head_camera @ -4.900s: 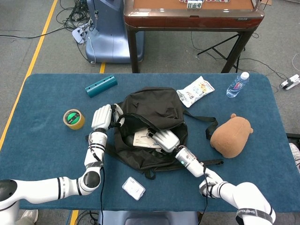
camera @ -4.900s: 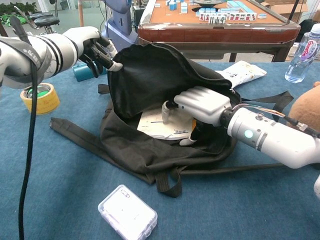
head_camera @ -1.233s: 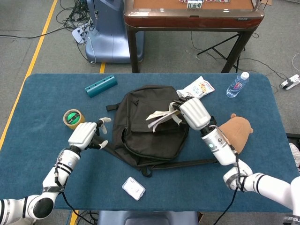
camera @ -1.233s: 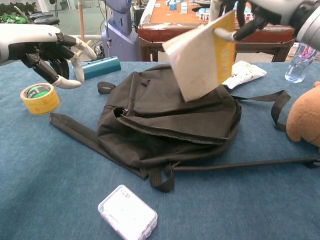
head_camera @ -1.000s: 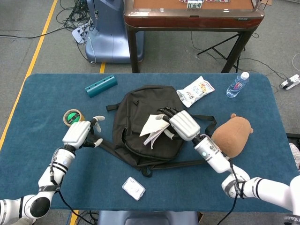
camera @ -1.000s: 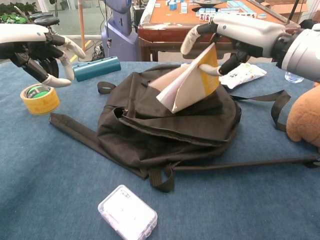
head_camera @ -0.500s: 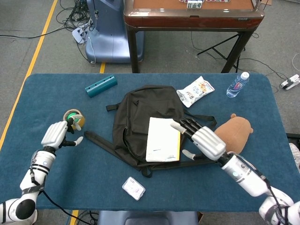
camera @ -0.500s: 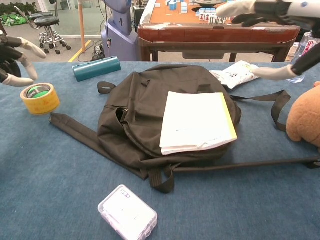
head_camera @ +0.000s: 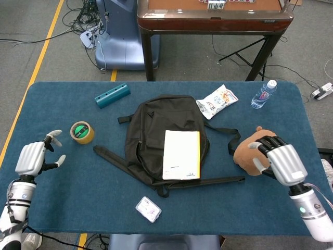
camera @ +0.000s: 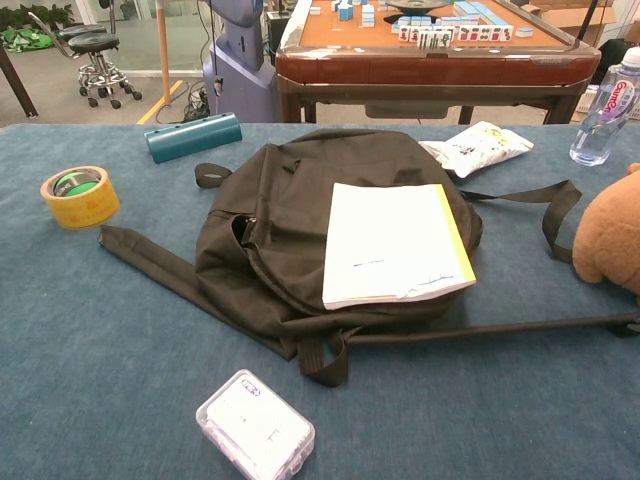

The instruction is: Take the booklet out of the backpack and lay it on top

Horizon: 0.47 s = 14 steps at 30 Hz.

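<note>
Nearest the robot, a small clear plastic box (camera: 255, 427) lay on the blue table (camera: 90, 380), apart from the backpack's strap end.

The left hand (head_camera: 32, 157) hung over the table's left edge, holding nothing, fingers loosely spread. The right hand (head_camera: 282, 162) hung at the right side, just in front of the brown plush toy (head_camera: 253, 151) in the head view; fingers apart, nothing in its grasp. Whether it touched the toy could not be told. Neither hand showed in the chest view.

The black backpack (camera: 290, 210) lay flat at mid-table, straps trailing left and right. The booklet (camera: 394, 243) rested closed on top of it, toward its right half: white cover, yellow strip along the right edge. A short line of print on the cover was too small to read.

The yellow tape roll (camera: 80, 196) with green inner ring sat left of the backpack, well apart. Farther back, a teal bar (camera: 192, 136) with a row of holes. A white snack packet (camera: 478, 146) lay behind the backpack on the right, print illegible. A water bottle (camera: 612, 110) at far right carried a red-lettered label, not legible.

Beyond the table stood a mahjong table (camera: 420, 50) with tiles on it.
</note>
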Motion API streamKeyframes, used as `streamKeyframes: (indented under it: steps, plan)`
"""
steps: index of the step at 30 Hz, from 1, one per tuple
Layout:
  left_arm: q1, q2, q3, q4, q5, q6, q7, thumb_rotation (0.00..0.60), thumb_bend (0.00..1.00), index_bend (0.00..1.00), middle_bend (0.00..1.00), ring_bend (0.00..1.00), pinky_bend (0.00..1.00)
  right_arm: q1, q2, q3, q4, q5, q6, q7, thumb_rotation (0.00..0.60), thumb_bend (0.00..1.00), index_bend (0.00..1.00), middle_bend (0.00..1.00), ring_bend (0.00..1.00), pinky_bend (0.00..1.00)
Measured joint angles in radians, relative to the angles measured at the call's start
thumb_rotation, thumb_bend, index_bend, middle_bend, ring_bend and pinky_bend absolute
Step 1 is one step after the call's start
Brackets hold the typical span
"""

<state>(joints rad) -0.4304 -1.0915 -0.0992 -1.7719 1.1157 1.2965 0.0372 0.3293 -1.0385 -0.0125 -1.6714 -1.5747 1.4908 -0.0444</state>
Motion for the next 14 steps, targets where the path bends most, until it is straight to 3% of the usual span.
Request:
streamKeyframes:
  steps: [7,14]
  plan:
    - [0.136,-0.008,0.082,0.024,0.167,0.161,0.026,0.6,0.32,0.26,0.42,0.47,0.36,-0.121,-0.029,-0.015,0.071,0.051,0.085,0.052,0.6,0.36,0.38,0.39,0.29,0.33]
    - [0.225,-0.02,0.116,0.039,0.271,0.29,0.064,0.6,0.32,0.28,0.42,0.46,0.35,-0.193,-0.072,-0.023,0.116,0.046,0.129,0.111,0.6,0.36,0.38,0.4,0.29,0.33]
